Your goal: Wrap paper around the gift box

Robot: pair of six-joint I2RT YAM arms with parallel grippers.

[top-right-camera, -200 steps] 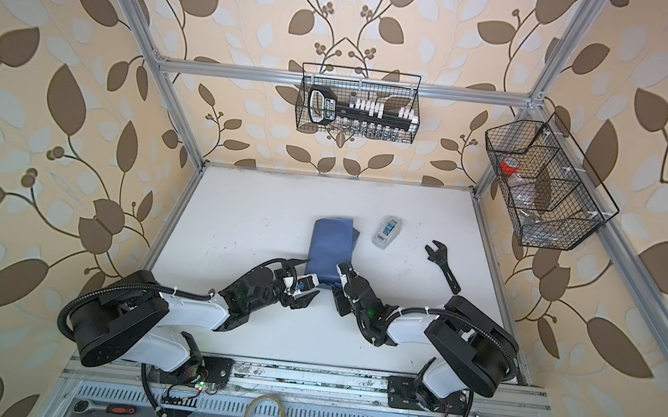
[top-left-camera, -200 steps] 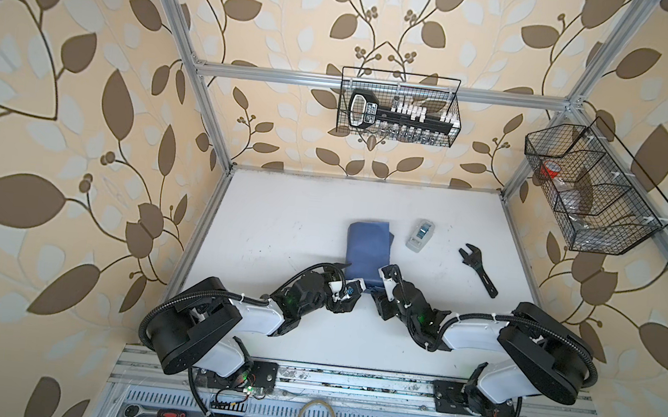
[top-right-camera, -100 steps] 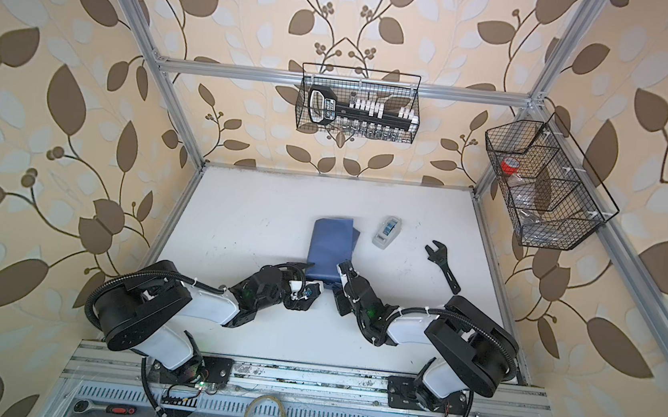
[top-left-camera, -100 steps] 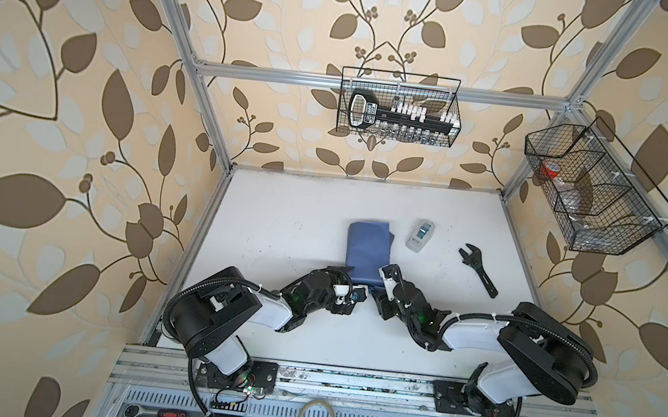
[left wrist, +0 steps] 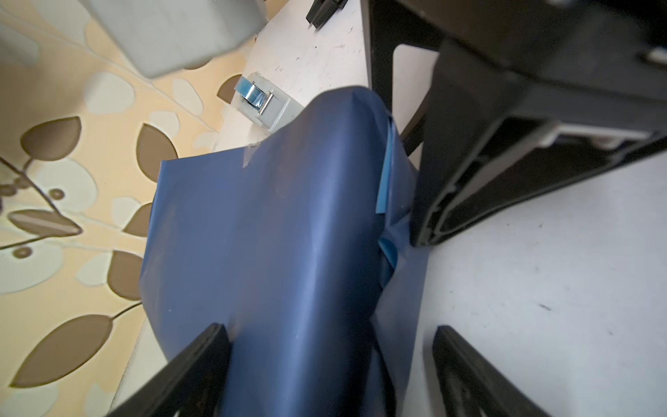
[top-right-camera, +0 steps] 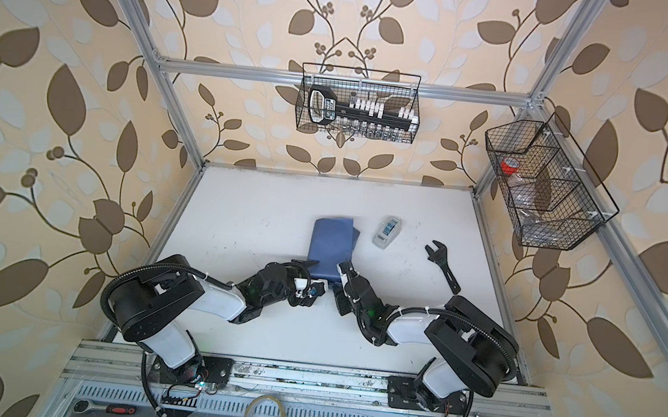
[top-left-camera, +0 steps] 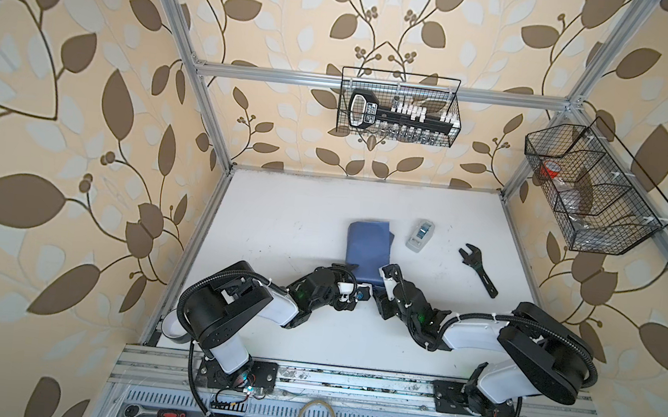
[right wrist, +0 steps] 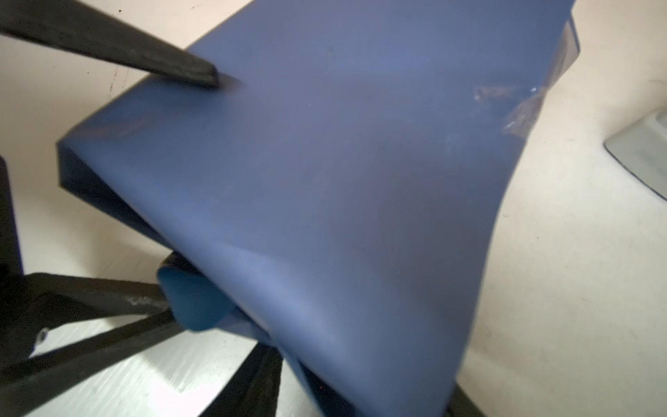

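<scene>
Left gripper [top-left-camera: 356,280]: jaws wide apart, straddling the near left corner of the paper [top-left-camera: 367,246]; one finger [right wrist: 180,70] rests on top, nothing held. Right gripper [top-left-camera: 381,286]: jaws part-open about the near right corner; whether they clamp the fold cannot be told. The paper, dark face out, hides the box mid-table [top-left-camera: 281,221]. Just right lies a tape dispenser [top-left-camera: 420,235]; farther right, a wrench [top-left-camera: 479,269], both clear of the arms. Back basket [top-left-camera: 399,74]: a tool set [top-left-camera: 403,118]. Side basket [top-left-camera: 613,238]: a red roll [top-left-camera: 551,170] in its far compartment.
</scene>
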